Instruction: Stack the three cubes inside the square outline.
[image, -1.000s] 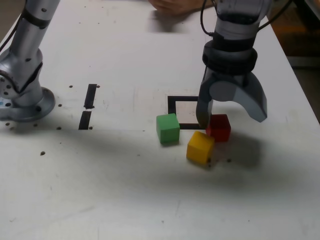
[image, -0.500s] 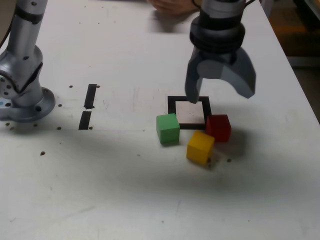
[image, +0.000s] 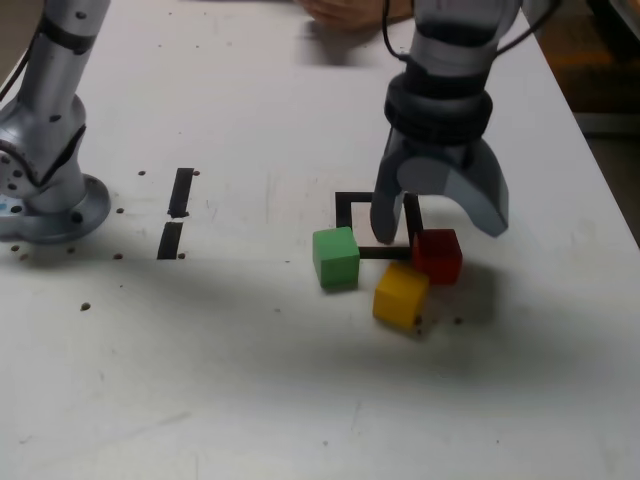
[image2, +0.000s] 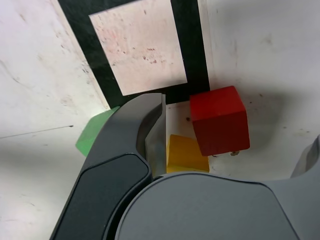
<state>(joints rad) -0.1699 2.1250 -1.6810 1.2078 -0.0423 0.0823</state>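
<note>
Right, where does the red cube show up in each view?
Exterior view: the red cube, right of the yellow cube, below the claw.
Wrist view: beside the yellow cube, near a corner of the black outline.
Shared landmark: the black square outline.

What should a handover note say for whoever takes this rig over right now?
End effector: open, holding nothing, poised over the red cube's area.
Cubes: all on the table by the near side of the square outline. In the exterior view, green cube at left, yellow cube nearest the camera, red cube at right.
Done: no cube inside the outline, nothing stacked.
Left: place one cube inside, then stack the other two on it. Red looks the likely first pick.
</note>
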